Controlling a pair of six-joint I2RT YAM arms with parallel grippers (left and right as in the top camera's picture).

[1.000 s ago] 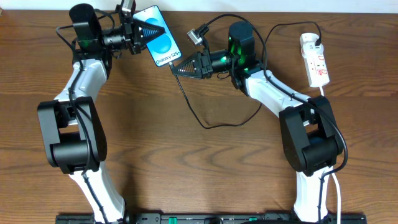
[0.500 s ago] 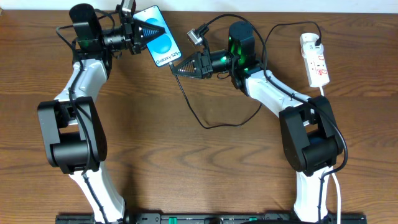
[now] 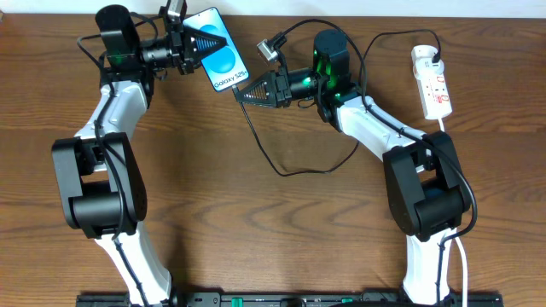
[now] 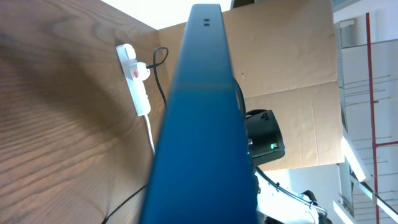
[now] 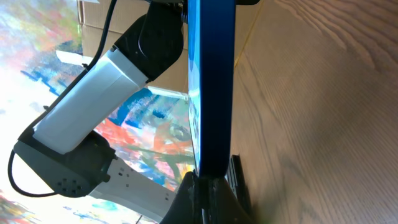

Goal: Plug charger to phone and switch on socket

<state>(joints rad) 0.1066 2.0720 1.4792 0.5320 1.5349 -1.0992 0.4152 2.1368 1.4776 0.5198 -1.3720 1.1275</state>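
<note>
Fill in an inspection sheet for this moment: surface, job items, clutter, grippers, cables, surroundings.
Surface: wooden table, brown grain.
Job's things: phone, screen lit, held at the far side; charger, looping loosely over the table; socket, at the right edge with a white plug on a black cable in its far end; switch position cannot be told.
Clutter: nothing seen.
Grippers: left gripper shut on the phone; right gripper shut on the charger's tip at the phone's near short edge; whether it is inserted cannot be told.
Cables: thick white cord leaves the socket's near end.
Surroundings: cardboard panel beyond the table.
</note>
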